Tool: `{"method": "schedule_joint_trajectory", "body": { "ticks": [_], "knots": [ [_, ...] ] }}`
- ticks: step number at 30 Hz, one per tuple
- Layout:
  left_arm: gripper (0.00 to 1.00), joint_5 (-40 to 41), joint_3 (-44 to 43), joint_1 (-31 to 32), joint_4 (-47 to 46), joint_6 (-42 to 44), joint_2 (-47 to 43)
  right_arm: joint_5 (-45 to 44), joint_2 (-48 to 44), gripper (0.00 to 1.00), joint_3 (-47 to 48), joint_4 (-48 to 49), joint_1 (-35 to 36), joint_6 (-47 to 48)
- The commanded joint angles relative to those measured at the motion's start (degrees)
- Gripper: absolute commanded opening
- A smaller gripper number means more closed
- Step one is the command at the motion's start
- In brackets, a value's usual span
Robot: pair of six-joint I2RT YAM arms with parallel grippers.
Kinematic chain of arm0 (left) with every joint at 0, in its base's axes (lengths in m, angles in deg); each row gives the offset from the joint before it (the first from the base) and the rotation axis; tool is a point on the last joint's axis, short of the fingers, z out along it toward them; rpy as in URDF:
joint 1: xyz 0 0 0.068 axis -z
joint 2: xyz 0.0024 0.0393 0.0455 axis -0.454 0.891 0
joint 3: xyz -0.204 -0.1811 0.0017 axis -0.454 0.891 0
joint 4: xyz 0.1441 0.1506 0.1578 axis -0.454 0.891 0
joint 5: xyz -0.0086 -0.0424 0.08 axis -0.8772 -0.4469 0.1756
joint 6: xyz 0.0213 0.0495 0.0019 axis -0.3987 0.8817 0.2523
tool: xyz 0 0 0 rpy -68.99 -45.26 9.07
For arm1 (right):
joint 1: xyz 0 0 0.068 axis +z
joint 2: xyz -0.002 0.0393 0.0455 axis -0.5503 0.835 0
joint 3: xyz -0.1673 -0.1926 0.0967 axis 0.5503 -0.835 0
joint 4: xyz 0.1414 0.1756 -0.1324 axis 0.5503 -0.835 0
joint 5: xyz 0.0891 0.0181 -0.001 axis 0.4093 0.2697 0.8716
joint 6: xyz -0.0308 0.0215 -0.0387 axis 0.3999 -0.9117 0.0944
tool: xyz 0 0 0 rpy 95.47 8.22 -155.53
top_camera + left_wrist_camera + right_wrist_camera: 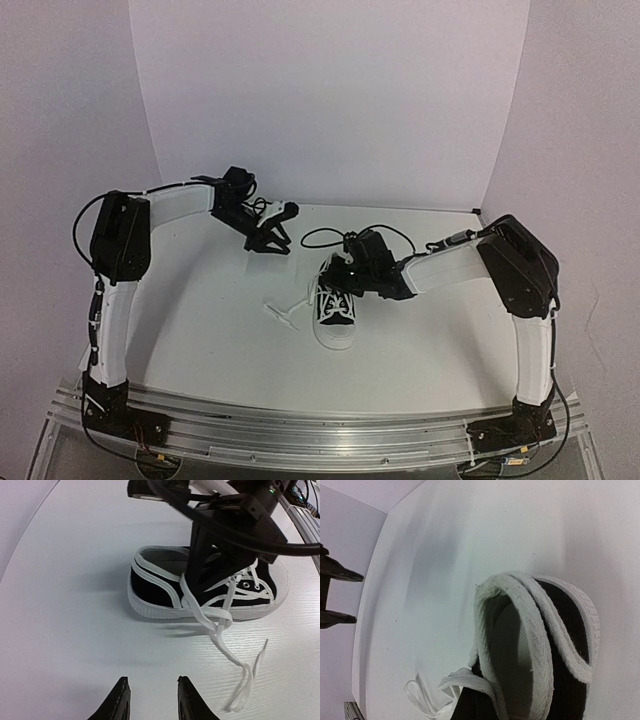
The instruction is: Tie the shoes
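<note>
Sneaker (337, 312) sits mid-worktop (200, 330), upright on its sole, toe cap twd the arm bases. Laces (220, 627) hang off its L side, twisted together, w/ the loose ends lying flat on the worktop just beside the sole. R gripper (347, 268) is directly over the shoe's opening, fingers closed and pointing down by the tongue and upper eyelets; can't tell if any lace is pinched. L gripper (270, 245) hovers well apart, back-left of the shoe. Its fingers are parted w/ nothing btwn them and face the shoe's side.
</note>
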Motion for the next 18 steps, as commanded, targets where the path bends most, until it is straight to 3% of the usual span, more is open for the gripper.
{"method": "schedule_joint_trajectory", "body": {
  "ticks": [1,6,14,18],
  "knots": [
    [0.34,-1.73,0.04,3.75,-13.92,-9.6,5.37,0.02,1.86,0.0,0.58,-2.91,-0.53,0.35],
    [0.4,-4.09,-3.58,5.64,-9.7,-9.31,9.79,0.03,1.83,0.0,0.43,-2.91,-0.53,0.29],
    [0.44,-6.02,0.52,7.61,-10.63,-8.59,8.18,0.58,2.67,0.0,1.23,-2.91,-0.53,0.44],
    [0.47,-9.48,0.09,7.65,-6.75,-6.66,7.41,0.54,2.47,0.0,1.26,-2.91,-0.52,0.78]
  ]
}}
